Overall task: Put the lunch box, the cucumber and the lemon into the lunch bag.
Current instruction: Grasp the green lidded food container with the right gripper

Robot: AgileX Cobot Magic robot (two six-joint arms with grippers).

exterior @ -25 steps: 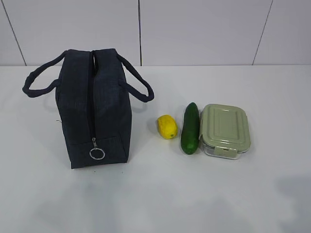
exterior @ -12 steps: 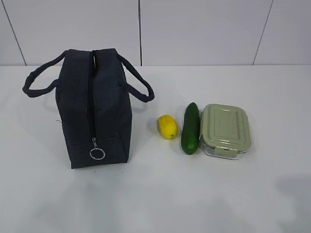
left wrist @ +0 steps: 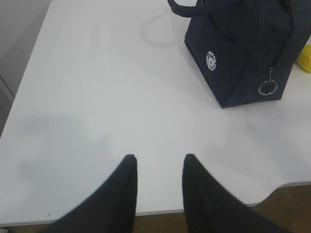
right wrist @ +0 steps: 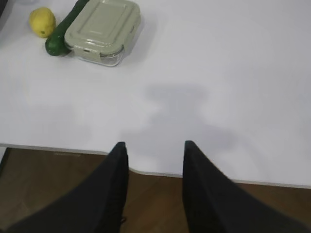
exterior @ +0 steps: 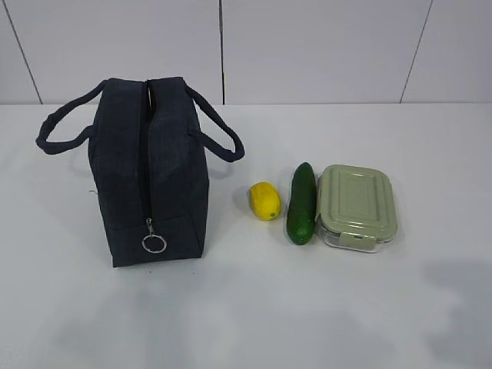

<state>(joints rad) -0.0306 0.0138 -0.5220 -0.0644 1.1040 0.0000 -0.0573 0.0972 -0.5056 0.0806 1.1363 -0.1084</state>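
The navy lunch bag (exterior: 150,173) stands upright at the left, its zipper ring pull (exterior: 154,244) low on the near end; it also shows in the left wrist view (left wrist: 243,48). To its right lie the yellow lemon (exterior: 264,201), the dark green cucumber (exterior: 301,203) and the lunch box (exterior: 357,207) with its sage-green lid, side by side. The right wrist view shows them too: lemon (right wrist: 42,22), cucumber (right wrist: 60,34), lunch box (right wrist: 103,30). My left gripper (left wrist: 158,160) is open and empty over the table's front edge. My right gripper (right wrist: 154,145) is open and empty at the front edge. Neither gripper shows in the exterior view.
The white table (exterior: 307,307) runs back to a white panelled wall (exterior: 323,46). Its front edge (right wrist: 58,151) shows in both wrist views with brown floor below. A soft shadow lies on the table at the right front (exterior: 461,292).
The objects have not moved. The shadow at the right front of the table has grown larger and spread toward the middle.
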